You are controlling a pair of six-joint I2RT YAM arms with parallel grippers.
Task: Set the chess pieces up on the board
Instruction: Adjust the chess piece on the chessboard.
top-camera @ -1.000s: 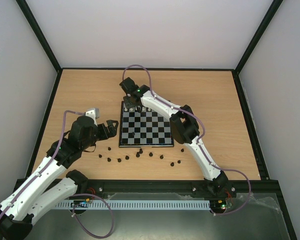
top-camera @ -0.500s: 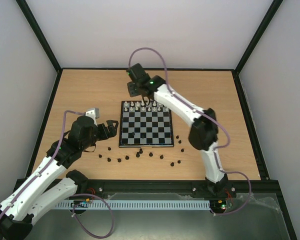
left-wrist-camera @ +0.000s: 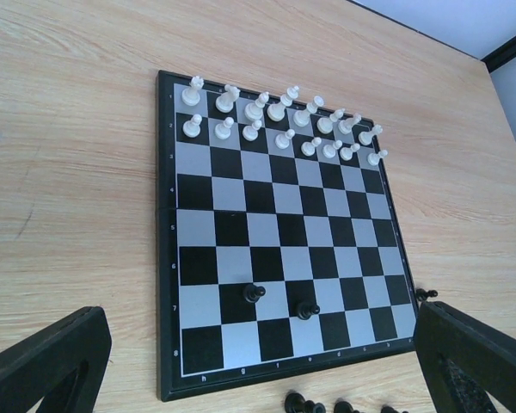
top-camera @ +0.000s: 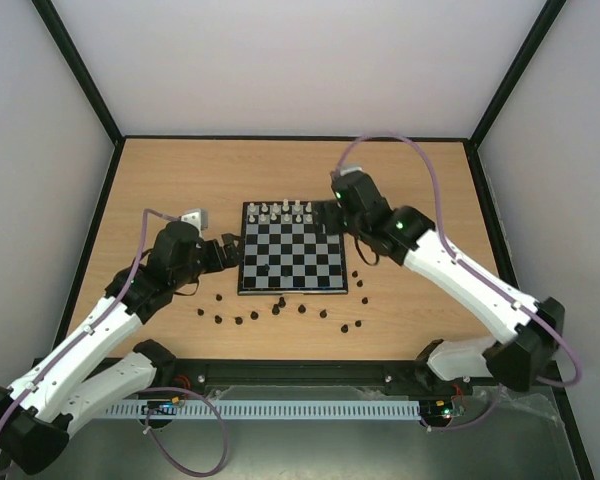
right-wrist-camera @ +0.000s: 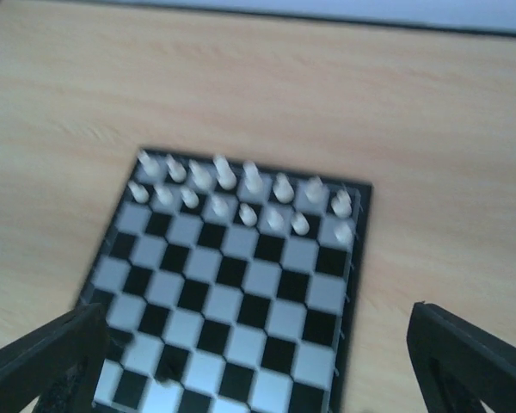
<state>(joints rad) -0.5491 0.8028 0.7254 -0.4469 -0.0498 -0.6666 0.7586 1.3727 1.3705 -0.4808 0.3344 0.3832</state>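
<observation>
From above, the right gripper (top-camera: 332, 212) has swung over to the board's far right corner. The white pieces (top-camera: 285, 210) are all ranked, and most black pieces (top-camera: 280, 308) wait on the counter (top-camera: 180, 180).

Left wrist: the left gripper (left-wrist-camera: 258, 331) is spread and empty, edging closer.

Right wrist: spread, empty.

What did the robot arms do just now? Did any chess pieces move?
The right gripper swung from the far left of the black-and-grey checked chessboard over to its far right corner, open and empty. The left gripper crept nearer the board. The tiny white chess pieces on the far rows and the loose black pieces on the wooden table stayed put.
</observation>
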